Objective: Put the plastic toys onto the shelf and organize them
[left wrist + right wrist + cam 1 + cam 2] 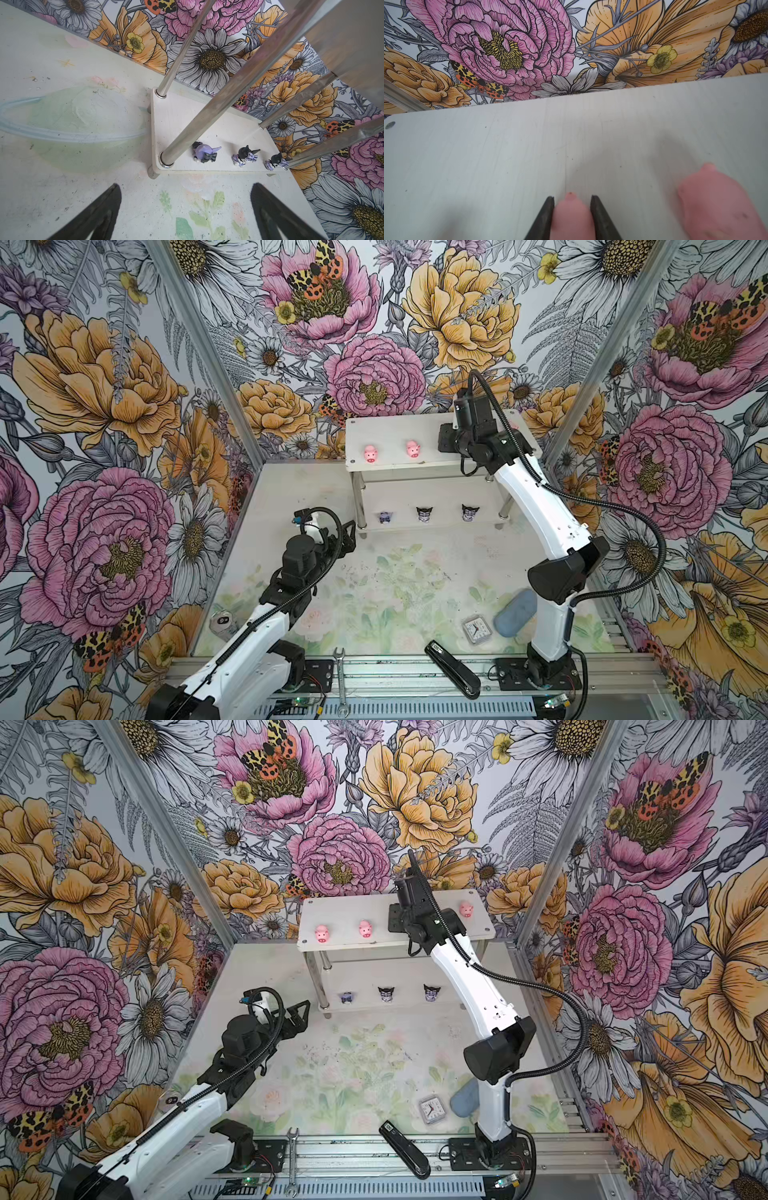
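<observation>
Ideally, the right gripper [572,197], narrowed against both sides of a pink pig [571,218] on the shelf's [508,145] top tier, should squeeze lightly and steer clear of the neighbouring pig [716,203], while the left gripper [186,185] hangs wide open.

My stereo head sits high at the front, looking down toward the back wall [374,323]; both top views share the whole shelf [395,429] [353,907]. My left wrist camera sees its lower tier [180,116] from nearby; my right wrist camera skims its top tier [508,155], very close.
</observation>
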